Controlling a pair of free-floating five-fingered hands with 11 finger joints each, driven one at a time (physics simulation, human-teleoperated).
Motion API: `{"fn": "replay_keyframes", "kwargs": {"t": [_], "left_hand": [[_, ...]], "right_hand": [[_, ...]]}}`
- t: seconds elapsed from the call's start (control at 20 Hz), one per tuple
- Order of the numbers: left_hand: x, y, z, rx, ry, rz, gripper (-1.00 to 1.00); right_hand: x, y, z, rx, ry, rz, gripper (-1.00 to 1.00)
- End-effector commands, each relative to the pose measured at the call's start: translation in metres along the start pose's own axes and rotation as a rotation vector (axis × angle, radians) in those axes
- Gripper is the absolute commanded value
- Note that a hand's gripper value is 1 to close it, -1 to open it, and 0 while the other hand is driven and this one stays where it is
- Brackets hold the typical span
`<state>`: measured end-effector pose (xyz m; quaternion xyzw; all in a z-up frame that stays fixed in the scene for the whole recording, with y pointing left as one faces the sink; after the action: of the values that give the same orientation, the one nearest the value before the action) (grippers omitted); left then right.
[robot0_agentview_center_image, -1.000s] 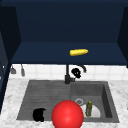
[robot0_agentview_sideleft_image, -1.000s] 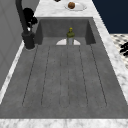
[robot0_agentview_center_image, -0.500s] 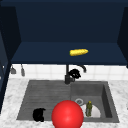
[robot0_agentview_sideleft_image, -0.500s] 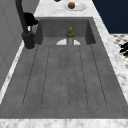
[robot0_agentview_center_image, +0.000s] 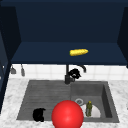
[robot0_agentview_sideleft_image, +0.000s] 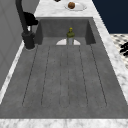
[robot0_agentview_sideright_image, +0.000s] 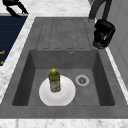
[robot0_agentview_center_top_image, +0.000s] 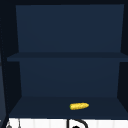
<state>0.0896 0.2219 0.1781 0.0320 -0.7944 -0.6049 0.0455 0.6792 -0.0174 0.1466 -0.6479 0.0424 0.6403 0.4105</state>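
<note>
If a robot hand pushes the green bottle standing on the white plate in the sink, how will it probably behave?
The bottle stands upright, tall and narrow, so a push near its yellow cap would probably tip it. The plate looks smooth, so a low push may slide it instead. Lying down, its round body would likely roll toward the drain.

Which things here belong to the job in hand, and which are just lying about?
In hand: right hand, at the faucet.
Lying about: bottle upright on white plate; corn on cabinet shelf; red ball; idle left hand.
</note>
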Motion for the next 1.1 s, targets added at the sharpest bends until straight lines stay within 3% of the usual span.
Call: {"fn": "replay_keyframes", "kwargs": {"t": [0.0, 0.05, 0.6, 0.75, 0.85, 1.05], "left_hand": [[0.000, 0.000, 0.000, 0.000, 0.000, 0.000, 0.00], [0.000, 0.000, 0.000, 0.000, 0.000, 0.000, 0.00], [0.000, 0.000, 0.000, 0.000, 0.000, 0.000, 0.00], [0.000, 0.000, 0.000, 0.000, 0.000, 0.000, 0.00], [0.000, 0.000, 0.000, 0.000, 0.000, 0.000, 0.00], [0.000, 0.000, 0.000, 0.000, 0.000, 0.000, 0.00]], "right_hand": [[0.000, -0.001, -0.001, 0.002, -0.003, 0.002, 1.00], [0.001, -0.001, -0.003, 0.000, 0.000, 0.000, -1.00], [0.019, 0.009, -0.011, 0.054, -0.154, -0.171, -1.00], [0.028, 0.001, -0.009, 0.044, -0.143, -0.160, -1.00], [0.024, 0.001, -0.019, 0.038, -0.221, -0.217, -1.00], [0.023, 0.003, -0.022, 0.058, -0.237, -0.216, -1.00]]}}
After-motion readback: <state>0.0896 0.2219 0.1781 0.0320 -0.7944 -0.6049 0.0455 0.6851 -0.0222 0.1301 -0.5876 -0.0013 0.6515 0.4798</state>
